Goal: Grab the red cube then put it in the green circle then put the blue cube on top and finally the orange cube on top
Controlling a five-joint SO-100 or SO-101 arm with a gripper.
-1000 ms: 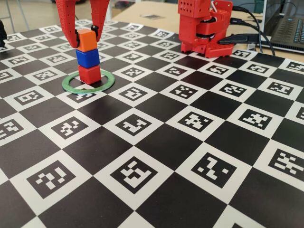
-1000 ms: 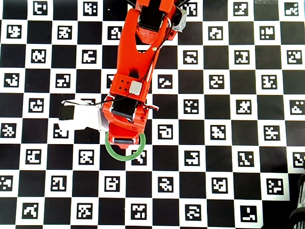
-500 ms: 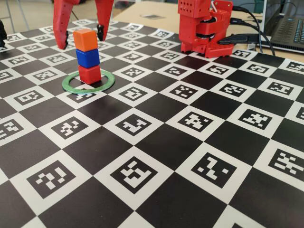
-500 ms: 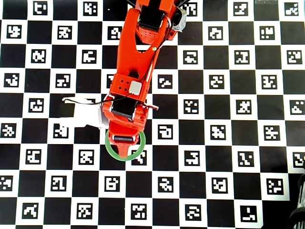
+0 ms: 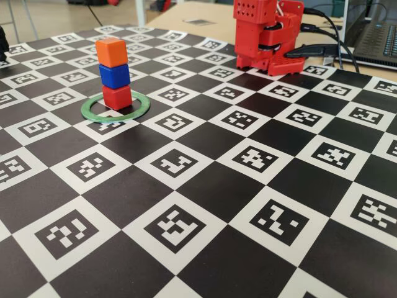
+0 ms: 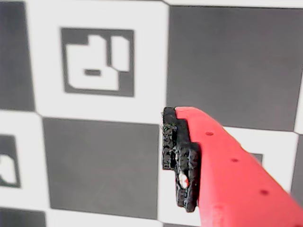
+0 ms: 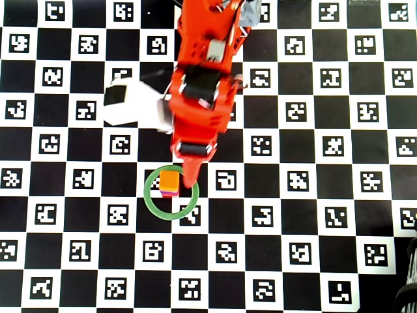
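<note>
The arm has let go and pulled up and back, its gripper leaving the fixed view altogether. The orange cube [image 5: 111,52] stands free on the blue cube [image 5: 114,76], which sits on the red cube [image 5: 116,97] inside the green circle [image 5: 93,112]. In the overhead view the gripper [image 7: 188,171] hangs just beside the stack, holding nothing; whether its jaws are spread cannot be told. The stack looks complete and steady.

We read no words, numbers or brands; the checkered board [image 5: 248,205] carries only coded square markers.
</note>
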